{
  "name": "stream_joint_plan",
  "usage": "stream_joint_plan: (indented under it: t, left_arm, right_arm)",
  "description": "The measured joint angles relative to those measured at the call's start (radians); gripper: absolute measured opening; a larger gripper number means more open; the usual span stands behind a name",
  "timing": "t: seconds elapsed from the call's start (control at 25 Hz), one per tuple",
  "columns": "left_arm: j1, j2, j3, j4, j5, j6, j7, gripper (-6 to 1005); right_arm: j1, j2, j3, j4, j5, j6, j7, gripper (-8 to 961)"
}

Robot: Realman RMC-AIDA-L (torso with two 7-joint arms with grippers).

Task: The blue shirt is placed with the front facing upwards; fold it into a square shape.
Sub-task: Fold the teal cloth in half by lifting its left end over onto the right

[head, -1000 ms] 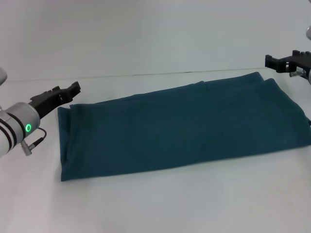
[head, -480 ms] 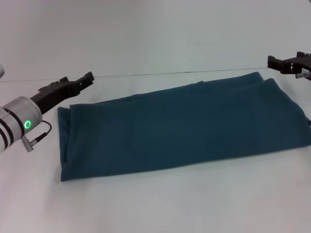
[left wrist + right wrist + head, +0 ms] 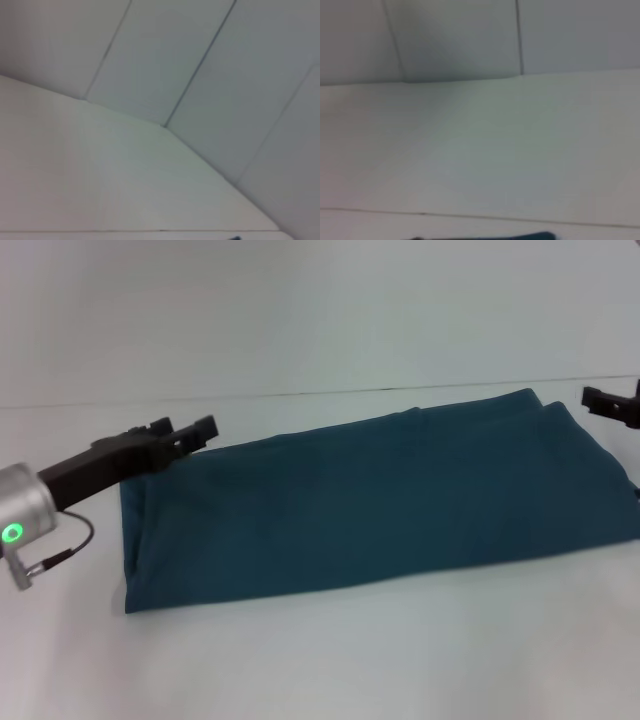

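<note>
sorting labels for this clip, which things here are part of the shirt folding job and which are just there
Part of the job:
- blue shirt, lying flat as a long folded band
- left gripper, above the shirt's left far corner
- right gripper, by the shirt's right far corner

Just there:
- white table under the shirt
- wall behind

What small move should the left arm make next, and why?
Probably lower the left gripper onto the far left corner of the blue shirt. The shirt lies as a long band, not yet square, and that gripper hangs just above this corner, holding nothing. The right gripper sits at the far right corner.
</note>
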Motion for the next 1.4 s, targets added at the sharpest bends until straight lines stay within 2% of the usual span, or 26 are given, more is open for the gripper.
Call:
stream_joint_plan:
  t: [0.16, 0.36, 0.6, 0.84, 1.08, 1.24, 1.4]
  left_arm:
    - [0.043, 0.001, 0.003, 0.038, 0.001, 0.073, -0.037, 875]
    - [0.082, -0.009, 0.005, 0.061, 0.01, 0.065, -0.099, 876]
    - [0.075, -0.011, 0.038, 0.091, 0.133, -0.007, -0.236, 875]
    - [0.066, -0.018, 0.092, 0.099, 0.154, -0.135, -0.35, 875]
    - [0.06, -0.015, 0.105, 0.113, 0.188, -0.165, -0.417, 874]
    - [0.051, -0.011, 0.112, 0.133, 0.228, -0.132, -0.43, 874]
    - [0.049, -0.009, 0.132, 0.161, 0.266, -0.091, -0.431, 872]
  right_arm:
    - [-0.066, 0.0, 0.003, -0.074, 0.0, -0.09, 0.029, 919]
    - [-0.105, 0.001, 0.008, -0.097, 0.004, -0.127, 0.034, 916]
    - [-0.104, 0.003, 0.002, -0.087, 0.004, -0.119, 0.012, 918]
    - [-0.089, 0.009, 0.0, -0.077, 0.012, -0.118, -0.016, 919]
    - [-0.082, 0.008, -0.002, -0.048, 0.042, -0.131, -0.055, 921]
    - [-0.091, 0.0, -0.005, -0.057, 0.039, -0.222, -0.064, 922]
    - [-0.124, -0.021, 0.003, -0.086, 0.04, -0.424, -0.141, 923]
